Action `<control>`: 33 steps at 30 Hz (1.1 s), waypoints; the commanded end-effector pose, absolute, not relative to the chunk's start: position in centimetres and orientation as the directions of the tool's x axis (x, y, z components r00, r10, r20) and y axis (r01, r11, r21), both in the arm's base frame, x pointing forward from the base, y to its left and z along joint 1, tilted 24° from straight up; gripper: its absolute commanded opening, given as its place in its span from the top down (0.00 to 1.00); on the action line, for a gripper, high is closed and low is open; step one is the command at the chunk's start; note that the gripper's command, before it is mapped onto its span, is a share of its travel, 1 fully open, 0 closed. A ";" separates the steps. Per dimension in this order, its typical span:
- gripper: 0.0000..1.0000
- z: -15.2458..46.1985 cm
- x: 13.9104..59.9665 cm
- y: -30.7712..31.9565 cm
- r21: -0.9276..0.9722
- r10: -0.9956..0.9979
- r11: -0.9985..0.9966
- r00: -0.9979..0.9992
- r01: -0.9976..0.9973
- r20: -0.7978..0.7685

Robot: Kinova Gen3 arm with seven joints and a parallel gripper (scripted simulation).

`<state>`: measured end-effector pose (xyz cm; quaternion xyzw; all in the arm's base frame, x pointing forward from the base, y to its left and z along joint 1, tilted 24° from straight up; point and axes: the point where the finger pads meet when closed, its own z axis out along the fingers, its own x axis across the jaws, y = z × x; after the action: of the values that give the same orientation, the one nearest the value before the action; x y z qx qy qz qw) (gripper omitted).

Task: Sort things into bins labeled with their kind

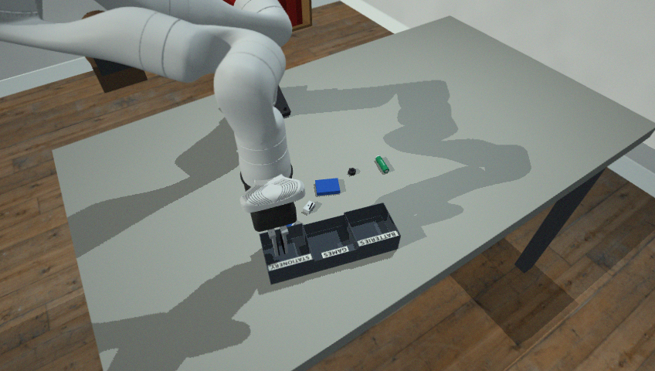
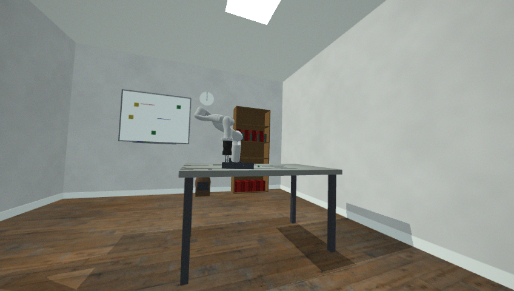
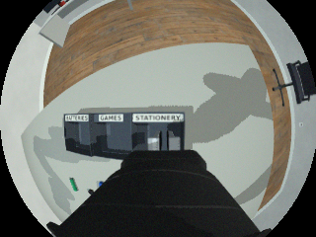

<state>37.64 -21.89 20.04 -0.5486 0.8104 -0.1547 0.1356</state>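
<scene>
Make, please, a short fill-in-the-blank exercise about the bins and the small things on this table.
1. The gripper hangs over the bin labelled ____.
2. The middle bin is labelled ____.
3. The cylinder lying on the table is ____ in colour.
4. The flat blue block lies ____ the bins.

Missing words: STATIONERY; GAMES; green; outside
</scene>
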 end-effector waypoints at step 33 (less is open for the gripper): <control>0.69 18.0 38.7 -21.8 -0.401 -0.933 0.348 -0.356 -0.847 -0.057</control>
<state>38.58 -21.93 18.01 -0.5497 0.8097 -0.1532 0.1368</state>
